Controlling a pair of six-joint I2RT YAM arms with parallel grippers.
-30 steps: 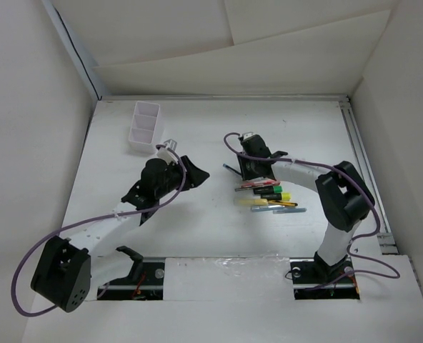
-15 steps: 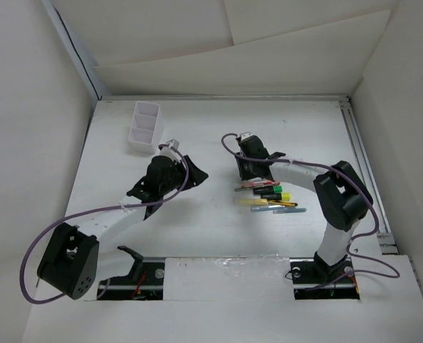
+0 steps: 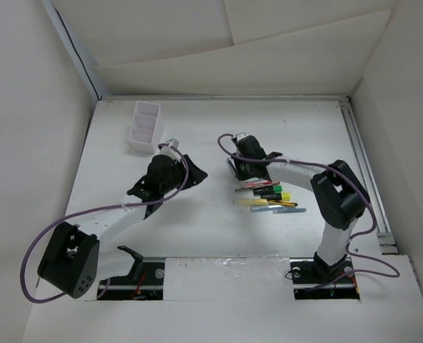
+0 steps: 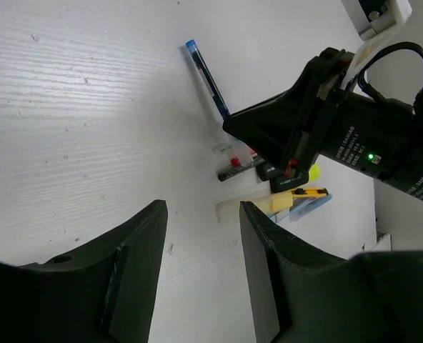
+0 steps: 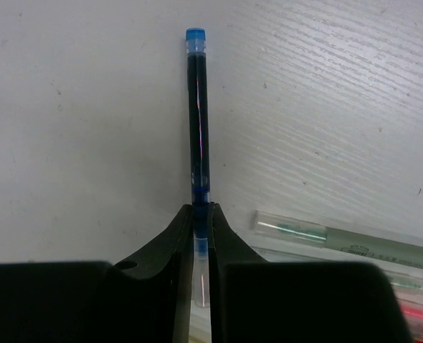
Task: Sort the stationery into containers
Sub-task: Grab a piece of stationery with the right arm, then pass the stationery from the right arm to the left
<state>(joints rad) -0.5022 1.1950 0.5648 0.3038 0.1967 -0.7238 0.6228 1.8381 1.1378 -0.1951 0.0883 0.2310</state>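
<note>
L fingers (image 4: 136, 264) wide apart, empty, over tabletop (image 4: 90, 107). R fingers (image 5: 176, 246) clamped on 1 blue pen (image 5: 198, 114), cap end sticking out toward 12 o'clock. 1 white box (image 3: 144, 127), 3 compartments, at 11 o'clock from L fingers. Loose pens/markers (image 3: 270, 196) clustered at 4 o'clock from R fingers; exact count unclear.

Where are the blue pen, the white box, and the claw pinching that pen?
blue pen (image 5: 198, 107): right wrist view, middle of its dark barrel.
white compartment box (image 3: 140, 147): top external view, its near wall.
right gripper (image 5: 202, 211): right wrist view, between its fingertips.
</note>
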